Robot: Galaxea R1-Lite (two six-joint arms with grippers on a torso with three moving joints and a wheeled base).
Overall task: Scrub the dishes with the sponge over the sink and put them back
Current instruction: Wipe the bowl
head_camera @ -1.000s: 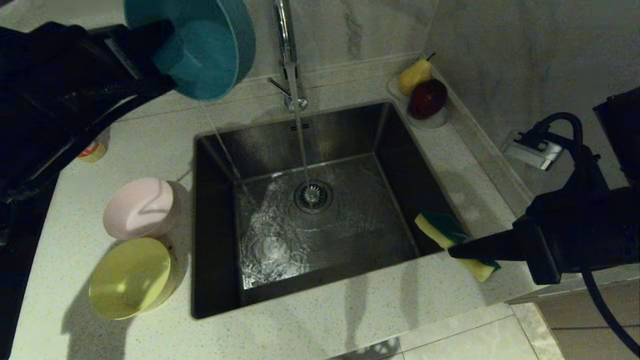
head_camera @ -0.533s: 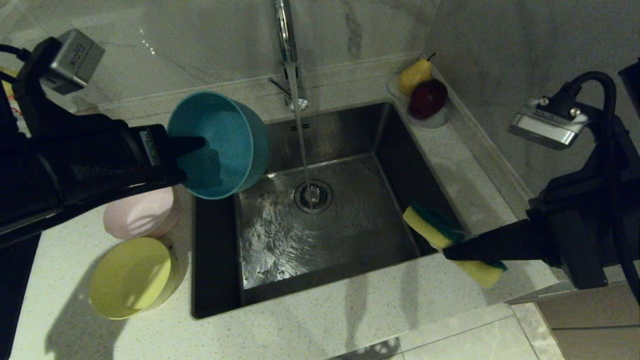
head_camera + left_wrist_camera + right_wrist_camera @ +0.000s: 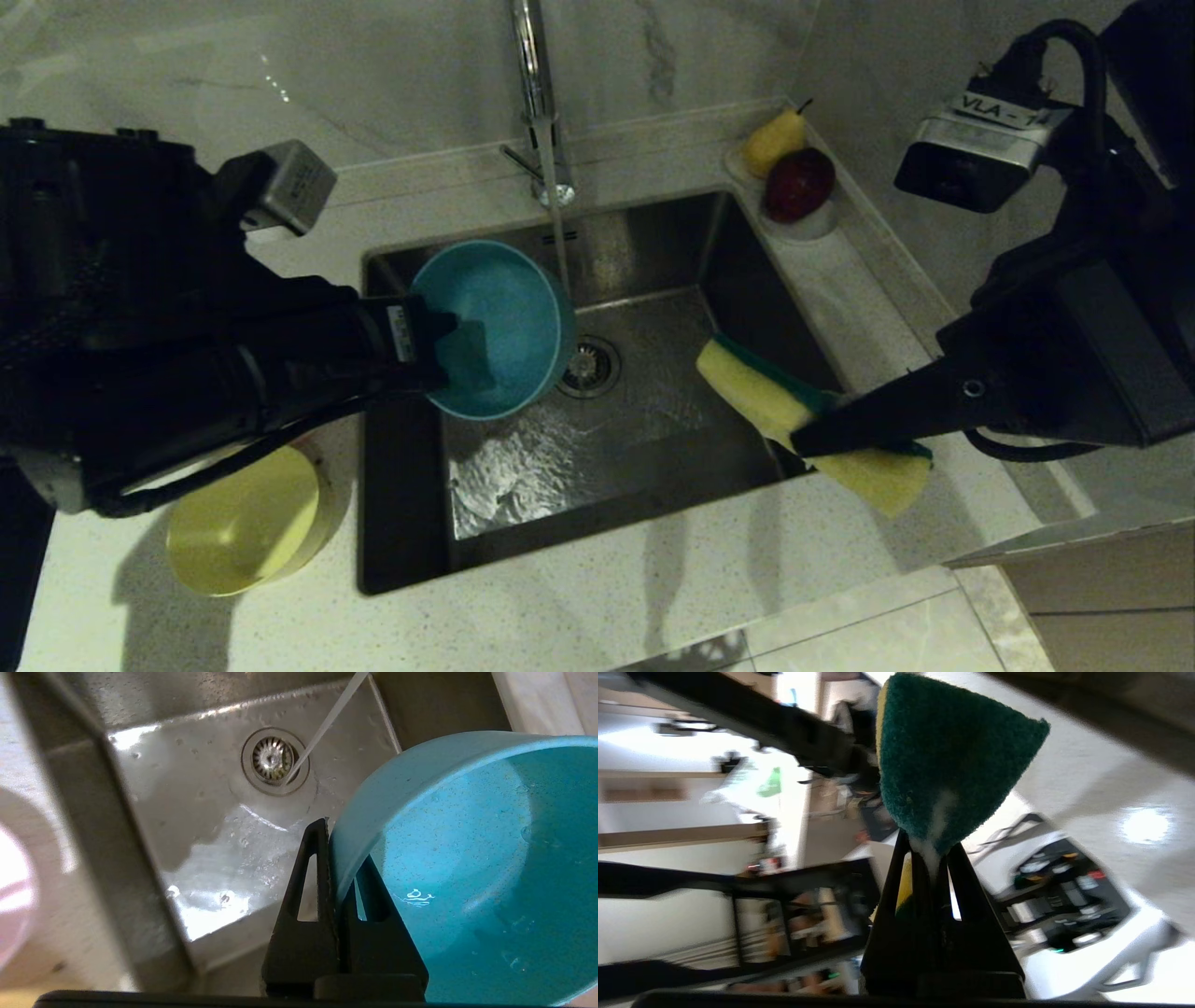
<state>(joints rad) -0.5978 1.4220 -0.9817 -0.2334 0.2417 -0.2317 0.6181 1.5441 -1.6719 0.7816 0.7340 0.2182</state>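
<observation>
Bowls counted: two showed in the head view, one yellow bowl (image 3: 245,519) and one light blue bowl (image 3: 493,329); a blurred pink shape at the edge of the left wrist view could not be identified for sure.
Sponges counted: one.
Yellow bowl: lay on the bench (image 3: 597,597) nearest the robot, beside the sink's left wall, well apart from both sets of jaws, upright so its hollow faced up.
Left gripper (image 3: 332,858): jaws pressed together on the rim of the light blue bowl, one finger outside the wall and one inside.
Light blue bowl: hung from the left jaws above the sink (image 3: 653,504), nearly upright; droplets clung to its speckled inside.
Right gripper (image 3: 805,442): jaws pinching the sponge (image 3: 756,397) near its middle, over the sink's right edge.
Sponge look: rectangular, yellow foam on one face, dark green scouring pad on the other; it bent where the jaws squeezed it.
Sponge place: across the basin from the left jaws, apart from the blue bowl.
Sink: square steel basin, wet floor, one round drain strainer (image 3: 589,366) just beyond the blue bowl.
Faucet (image 3: 534,103): one, chrome, at the far rim, a thin stream running down beside the bowl.
White dish (image 3: 794,219): one, at the far right corner, holding one yellow pear and one dark red fruit.
</observation>
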